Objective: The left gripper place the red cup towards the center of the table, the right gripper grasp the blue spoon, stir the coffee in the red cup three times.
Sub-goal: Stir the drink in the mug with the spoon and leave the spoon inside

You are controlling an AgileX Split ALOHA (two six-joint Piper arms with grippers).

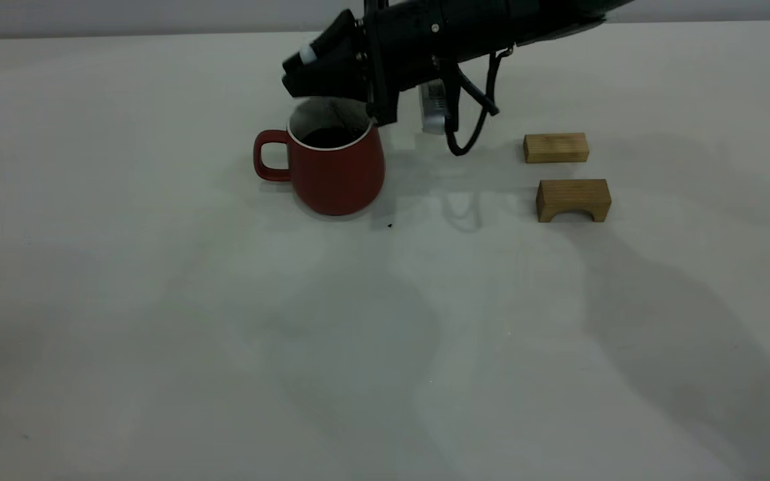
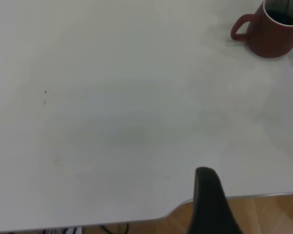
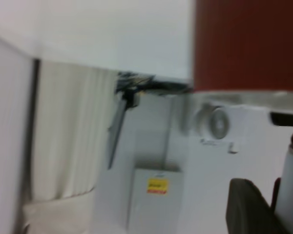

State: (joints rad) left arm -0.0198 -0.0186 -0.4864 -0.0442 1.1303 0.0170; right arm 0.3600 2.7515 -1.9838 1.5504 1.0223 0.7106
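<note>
Red cup standing upright on table, directly under right gripper, handle turned away from that arm. Fingers closed on blue spoon: pale handle end poking out of the top of the grip, thin grey neck running down from the fingers, past the rim and into the cup. Coffee dark, sitting below the white rim; spoon bowl not visible, presumably submerged. Judged step: stirring under way, count not readable from this moment.

Outward from the fingers: two wooden blocks well apart on the arm side, not in the path. Small dark speck on table near cup base, nature unclear.

Left gripper parked far from cup, near table edge; only one dark finger in its wrist view, but gripper open.

Risks, as judgement: gripper body low, just above rim, so too wide a stirring circle could knock the rim and tip or slide the cup, nothing bracing it. Fast stroke could slosh coffee over. Thin handle could rotate in the grip and slip.
</note>
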